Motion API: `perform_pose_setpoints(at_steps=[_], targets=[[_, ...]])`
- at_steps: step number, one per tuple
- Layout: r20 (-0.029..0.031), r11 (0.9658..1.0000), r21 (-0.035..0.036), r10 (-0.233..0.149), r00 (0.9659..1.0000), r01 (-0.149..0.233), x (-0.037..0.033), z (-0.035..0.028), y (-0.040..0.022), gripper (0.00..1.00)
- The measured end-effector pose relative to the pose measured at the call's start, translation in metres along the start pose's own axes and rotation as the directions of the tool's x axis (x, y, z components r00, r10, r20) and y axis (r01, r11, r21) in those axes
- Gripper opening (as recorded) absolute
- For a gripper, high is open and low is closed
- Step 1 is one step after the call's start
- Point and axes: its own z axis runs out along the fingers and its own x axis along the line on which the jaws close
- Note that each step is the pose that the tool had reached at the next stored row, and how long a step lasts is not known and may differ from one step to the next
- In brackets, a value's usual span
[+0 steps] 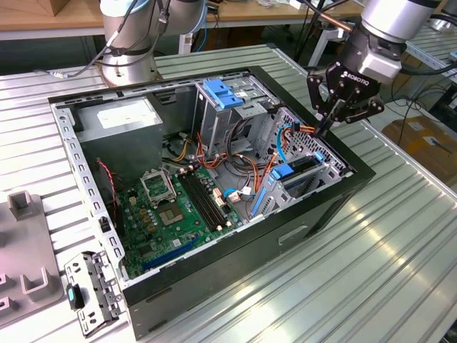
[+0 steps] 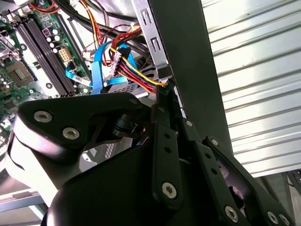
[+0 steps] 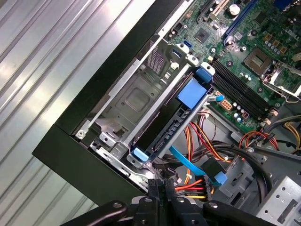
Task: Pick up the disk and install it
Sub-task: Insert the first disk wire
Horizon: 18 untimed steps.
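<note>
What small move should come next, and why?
Probably a short lift straight up: the disk already sits in the cage, and the gripper, seemingly shut on a cable or its connector, hangs close by the cables, so moving sideways might snag them.

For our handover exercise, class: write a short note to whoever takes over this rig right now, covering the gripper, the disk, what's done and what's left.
Gripper: shut, seemingly holding a cable or its connector, tips beside the coloured cables near the drive bay.
Disk: on edge in the drive bay inside the computer case, blue rails showing.
Done: disk placed in the bay and released.
Left: confirm it is fully seated; the pictures cannot settle that.
</note>
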Motion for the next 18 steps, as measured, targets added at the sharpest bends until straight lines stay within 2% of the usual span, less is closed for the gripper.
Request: perform_pose_setpoints(at_steps=[4, 6, 8, 10, 15, 18], targets=[[0.0015, 0.9988, 0.0015, 0.050, 0.9988, -0.050, 0.0000, 0.0000, 0.0000, 0.16], [0.0023, 0.9973, 0.0022, 0.073, 0.9973, -0.073, 0.0000, 0.0000, 0.0000, 0.16], [0.0034, 0.9944, 0.0031, 0.105, 0.9944, -0.105, 0.0000, 0.0000, 0.0000, 0.16], [0.0038, 0.9931, 0.0035, 0.117, 0.9931, -0.117, -0.0001, 0.0001, 0.0005, 0.16], [0.0040, 0.9922, 0.0037, 0.125, 0.9922, -0.125, -0.0020, 0.0002, 0.0033, 0.16], [0.0053, 0.9871, 0.0046, 0.160, 0.9871, -0.160, -0.0020, 0.0002, 0.0032, 0.16]])
